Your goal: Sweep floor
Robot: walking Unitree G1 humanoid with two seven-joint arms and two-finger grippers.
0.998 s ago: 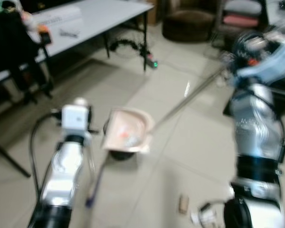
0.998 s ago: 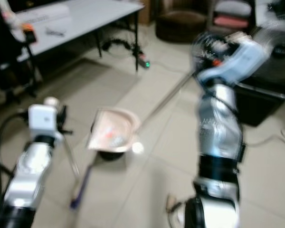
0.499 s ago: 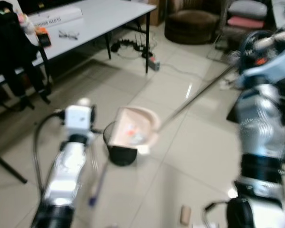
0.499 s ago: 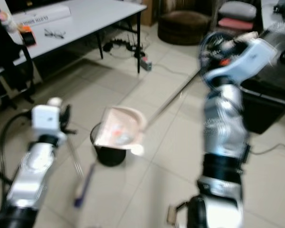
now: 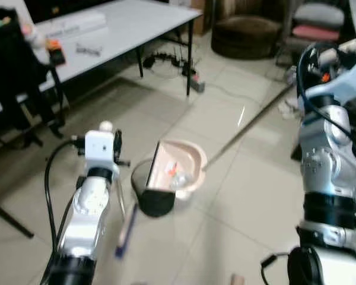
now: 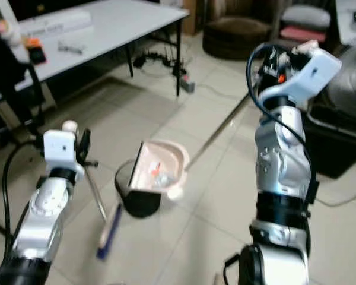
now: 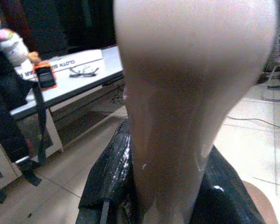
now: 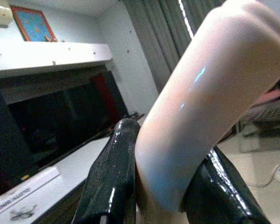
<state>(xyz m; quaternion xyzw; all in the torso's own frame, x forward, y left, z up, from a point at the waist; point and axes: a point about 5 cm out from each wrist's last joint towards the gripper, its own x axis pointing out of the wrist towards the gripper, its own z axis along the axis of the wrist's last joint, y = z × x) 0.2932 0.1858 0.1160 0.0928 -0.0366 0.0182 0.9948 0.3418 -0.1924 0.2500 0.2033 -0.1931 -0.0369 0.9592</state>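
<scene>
While tilted, pink dustpan (image 5: 177, 169) debris-laden

You get even, soft indoor light in both eye views, with mild motion blur throughout. The tiled floor (image 5: 249, 196) carries a small glare streak near 1 o'clock of centre. In both wrist views the pale handle (image 7: 186, 93) sits close and badly out of focus.

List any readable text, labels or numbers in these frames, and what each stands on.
"CLOTH …": start of dark print on the long white box on the table, left wrist view; the rest is not clearly legible.
White box in the head views: print too blurred to read.
Orange item on the table: no legible text.
</scene>
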